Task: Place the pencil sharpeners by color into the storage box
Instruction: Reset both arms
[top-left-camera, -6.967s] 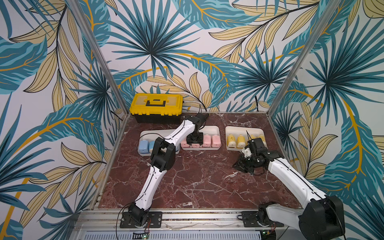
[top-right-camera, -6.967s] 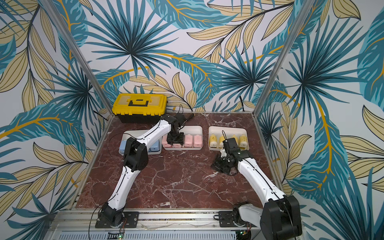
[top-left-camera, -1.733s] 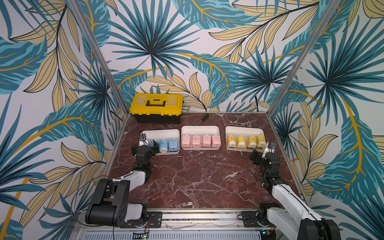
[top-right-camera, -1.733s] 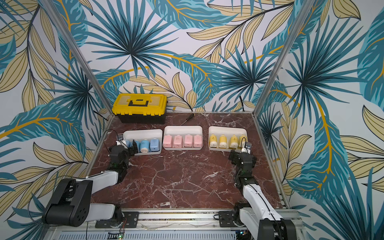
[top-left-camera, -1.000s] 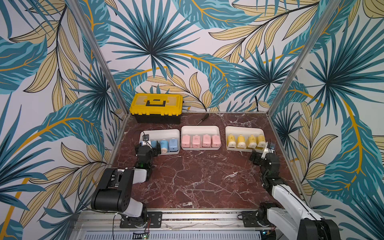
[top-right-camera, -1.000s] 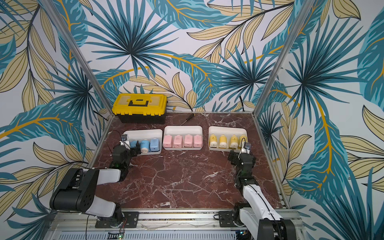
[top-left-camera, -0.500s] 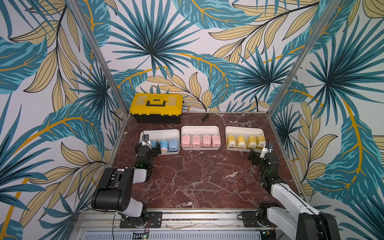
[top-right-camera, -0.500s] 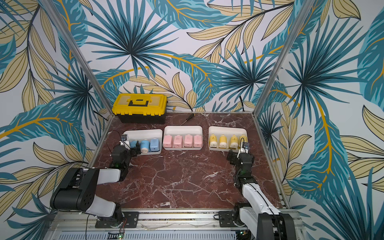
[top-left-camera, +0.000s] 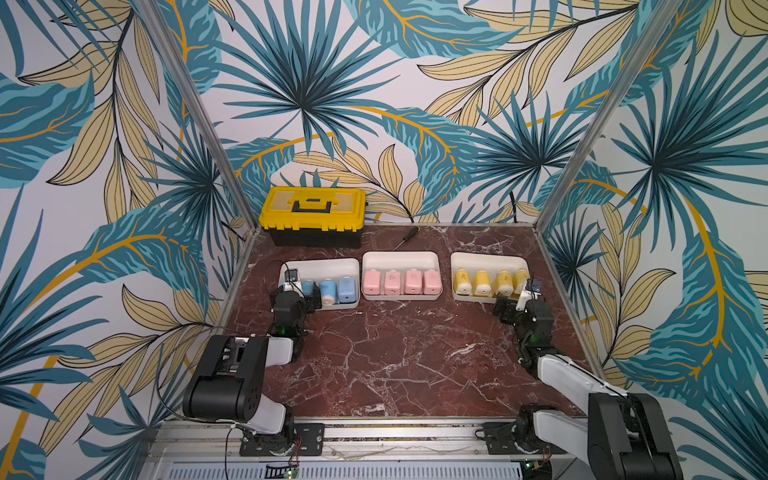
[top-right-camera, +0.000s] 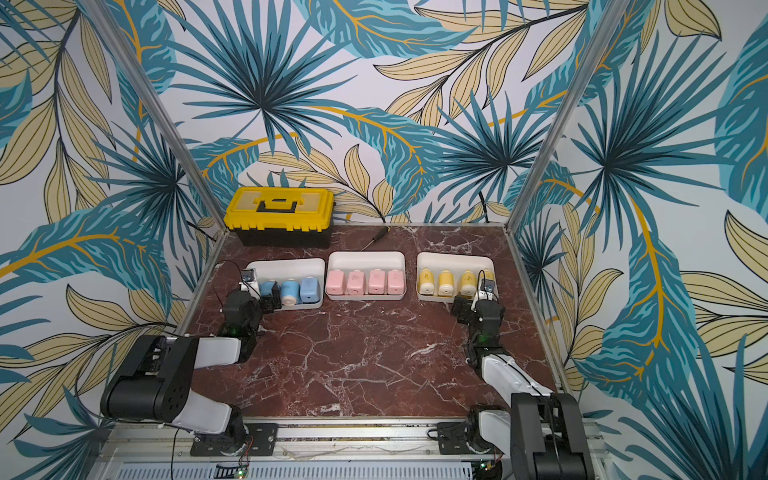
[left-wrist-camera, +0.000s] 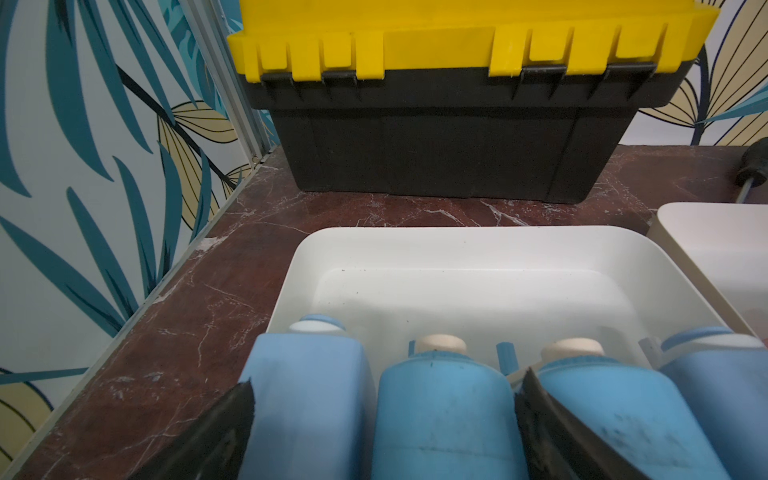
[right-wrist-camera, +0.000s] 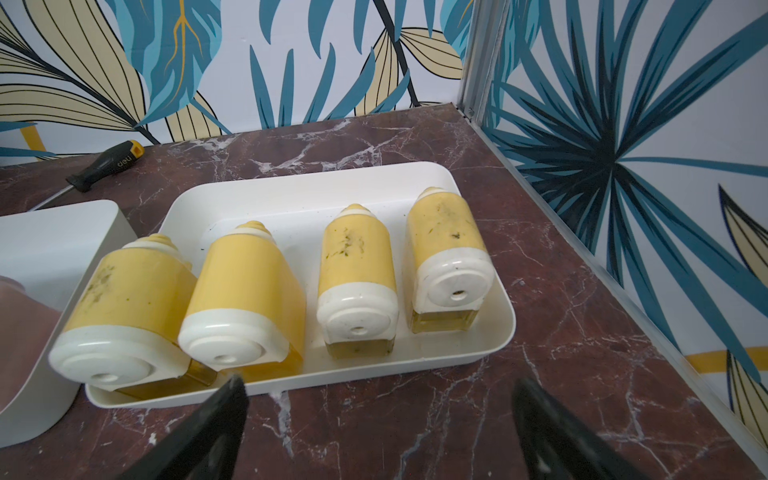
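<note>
Gaping wide, left pincer (left-wrist-camera: 382, 419) grips nothing; its jaws straddle two blue sharpeners (left-wrist-camera: 444, 411) at the near edge of the left tray (left-wrist-camera: 478, 266), fingers apart from them as far as can be told. Other blue sharpeners lie just beside them on the right, same tray. Past that tray stands the yellow toolbox (left-wrist-camera: 457, 104) on the counter (left-wrist-camera: 199, 332). Right pincer (right-wrist-camera: 374, 419) also spread wide and empty, hovering over bare counter just short of the right tray (right-wrist-camera: 494, 299), which holds four yellow sharpeners (right-wrist-camera: 357, 266) lying in a row. Between the two pincers, the middle tray (top-left-camera: 401, 259) carries four pink sharpeners (top-left-camera: 401, 281). Screwdriver (right-wrist-camera: 106, 164) lies farther off, near the back wall.
</note>
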